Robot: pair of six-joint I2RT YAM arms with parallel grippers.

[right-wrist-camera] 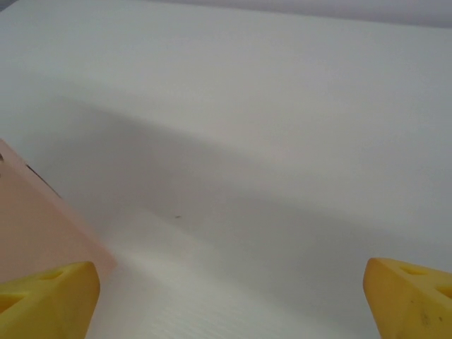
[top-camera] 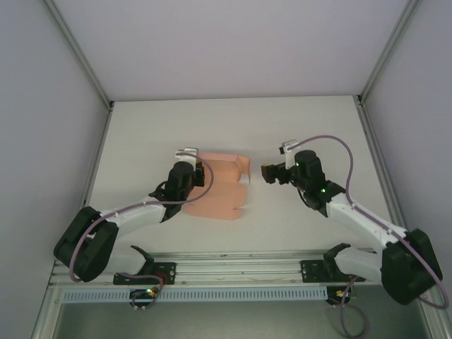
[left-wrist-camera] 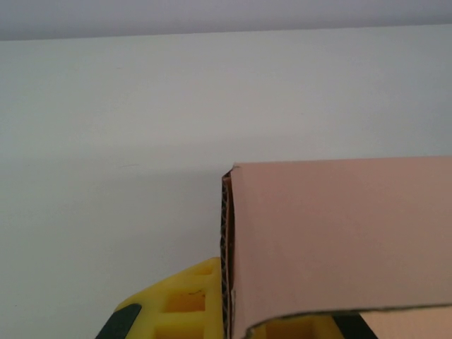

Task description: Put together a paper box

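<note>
- We see the box (top-camera: 222,187), a pink card sheet partly folded, lying on the white tabletop (top-camera: 296,127) just to the 9 o'clock side of its centre.
- The left pincer (top-camera: 191,157) sits at the box's 10 o'clock corner, and its arm reaches in from 7 o'clock.
- In the left wrist view this pincer is clamped on the box. The card's corrugated edge runs down between the yellow fingers (left-wrist-camera: 185,305), and a pink panel covers the frame from 3 to 6 o'clock.
- The right pincer (top-camera: 267,174) is at the box's 3 o'clock side, near it but apart, pointing toward 9 o'clock.
- In the right wrist view its yellow fingers (right-wrist-camera: 49,296) stand wide apart with bare tabletop between them. An edge of the box shows at 8 o'clock, just beside the finger at 7 o'clock.
- At the box's 1 o'clock corner a flap looks raised off the sheet; we cannot tell how far.
</note>
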